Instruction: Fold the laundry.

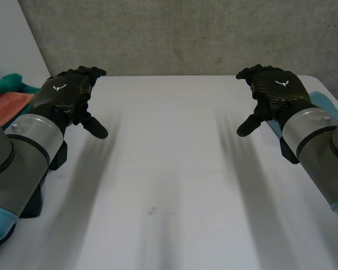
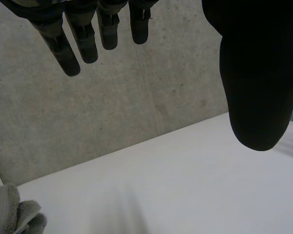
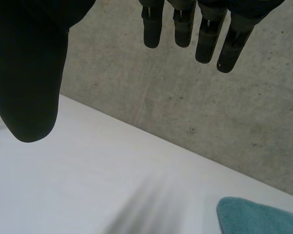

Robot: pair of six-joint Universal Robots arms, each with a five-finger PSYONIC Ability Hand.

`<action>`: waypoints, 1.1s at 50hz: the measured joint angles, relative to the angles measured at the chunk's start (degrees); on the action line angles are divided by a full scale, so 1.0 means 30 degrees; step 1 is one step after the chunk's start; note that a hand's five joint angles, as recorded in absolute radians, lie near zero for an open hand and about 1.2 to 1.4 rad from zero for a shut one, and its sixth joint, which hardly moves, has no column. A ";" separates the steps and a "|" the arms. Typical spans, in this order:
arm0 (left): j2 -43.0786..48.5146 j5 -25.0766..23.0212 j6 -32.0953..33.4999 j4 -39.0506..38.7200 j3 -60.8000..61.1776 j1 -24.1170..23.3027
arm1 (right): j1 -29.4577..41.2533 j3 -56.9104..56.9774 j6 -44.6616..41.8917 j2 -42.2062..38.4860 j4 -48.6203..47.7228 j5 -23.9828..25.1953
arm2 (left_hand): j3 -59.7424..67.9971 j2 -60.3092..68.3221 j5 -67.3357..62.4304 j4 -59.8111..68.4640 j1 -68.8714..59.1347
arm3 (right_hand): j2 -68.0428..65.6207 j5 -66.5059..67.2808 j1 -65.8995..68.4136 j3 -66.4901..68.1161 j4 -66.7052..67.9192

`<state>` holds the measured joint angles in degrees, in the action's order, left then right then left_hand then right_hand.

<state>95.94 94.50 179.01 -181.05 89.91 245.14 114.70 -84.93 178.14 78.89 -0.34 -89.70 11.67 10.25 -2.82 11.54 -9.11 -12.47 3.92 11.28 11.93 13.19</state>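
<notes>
The left hand [image 1: 65, 93] and right hand [image 1: 276, 90] are hovering over the white table [image 1: 169, 185], fingers straight, thumbs apart; a teal towel [image 3: 256, 218] is lying near the right.

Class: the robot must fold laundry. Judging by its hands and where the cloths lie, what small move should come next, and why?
Probably the left robot hand should reach outward to the pile of cloths beside it and take one. Both it and the right robot hand are open, holding nothing, above the white table, and that pile lies at its edge.
</notes>
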 measured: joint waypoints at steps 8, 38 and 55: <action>-0.0011 0.0018 0.1480 0.0086 -0.0352 0.0481 | -0.0121 0.0150 -0.1085 -0.0089 -0.0125 0.0147 | 0.0000 0.0000 0.0000 0.0000 0.0000 | 0.0000 0.0000 0.0000 0.0000 0.0000; 0.2986 0.2468 1.5157 -0.0546 -0.3224 0.8733 | 0.0002 0.0171 -0.2582 -0.0710 -0.0104 0.0858 | 0.0053 0.0430 0.0000 0.0084 -0.0906 | 0.0000 0.0000 0.0000 0.0000 0.0000; 0.7353 0.2654 1.7625 -0.0270 -0.8086 0.8991 | -0.0008 0.0187 -0.2575 -0.0973 -0.0119 0.0922 | 0.8223 0.8741 -0.7634 0.8319 -0.9856 | 0.0000 0.0000 0.0000 0.0000 0.0000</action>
<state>118.00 102.47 231.89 -181.86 65.65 272.11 114.68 -84.38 170.42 75.97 -0.70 -86.93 36.34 36.47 -25.72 36.50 -38.68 -12.47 3.92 11.28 11.93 13.19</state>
